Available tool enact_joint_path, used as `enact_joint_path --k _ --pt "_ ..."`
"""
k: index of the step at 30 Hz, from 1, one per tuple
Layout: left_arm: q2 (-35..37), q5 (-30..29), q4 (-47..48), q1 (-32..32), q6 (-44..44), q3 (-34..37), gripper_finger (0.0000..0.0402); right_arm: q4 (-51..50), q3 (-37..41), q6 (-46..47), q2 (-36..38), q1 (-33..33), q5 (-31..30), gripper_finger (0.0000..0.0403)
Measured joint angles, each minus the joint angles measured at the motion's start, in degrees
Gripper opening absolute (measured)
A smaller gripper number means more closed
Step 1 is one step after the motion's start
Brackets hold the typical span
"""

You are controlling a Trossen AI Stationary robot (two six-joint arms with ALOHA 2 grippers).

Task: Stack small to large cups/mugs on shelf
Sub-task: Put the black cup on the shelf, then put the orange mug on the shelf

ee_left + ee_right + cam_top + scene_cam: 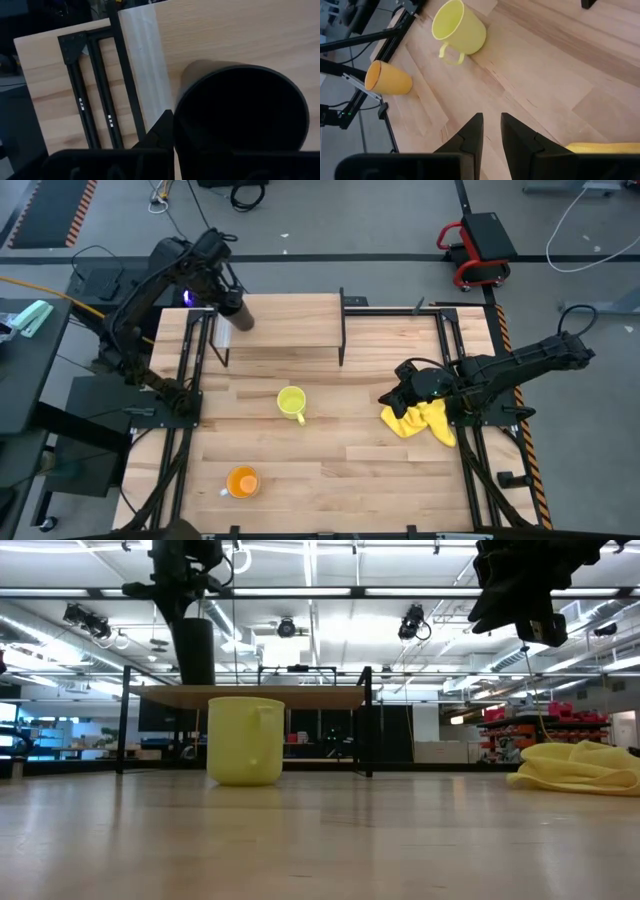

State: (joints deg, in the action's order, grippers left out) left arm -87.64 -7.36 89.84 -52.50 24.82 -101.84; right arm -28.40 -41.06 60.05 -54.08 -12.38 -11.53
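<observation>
Overhead, the left gripper (228, 304) was clamped on the upright black cup (238, 315) at the shelf's (300, 320) left end, while the right gripper (400, 392), fingers slightly apart, hovered nearer the yellow-green mug (291, 402).

grey floor (330, 220), red cart (478, 248), bright ceiling strip lights (330, 592)

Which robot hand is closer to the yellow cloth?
The right. The right gripper hangs just beside the yellow cloth, by its edge. The left gripper is far off at the shelf, holding the black cup.
</observation>
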Motion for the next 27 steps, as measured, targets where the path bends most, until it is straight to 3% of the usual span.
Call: enact_joint_path --k 4,11,27 --pt "0.4 0.0 0.1 -0.5 -0.2 0.1 0.0012 0.0 0.0 -0.1 0.0 0.0 0.0 0.0075" --pt "1.4 -0.6 0.3 -0.5 -1.8 0.2 0.0057 -0.1 0.0 -0.2 0.0 0.0 0.0 0.0075" --pt "2.9 0.8 0.2 -0.3 -1.5 0.2 0.0099 -0.2 0.0 -0.6 0.0 0.0 -0.2 0.0075"
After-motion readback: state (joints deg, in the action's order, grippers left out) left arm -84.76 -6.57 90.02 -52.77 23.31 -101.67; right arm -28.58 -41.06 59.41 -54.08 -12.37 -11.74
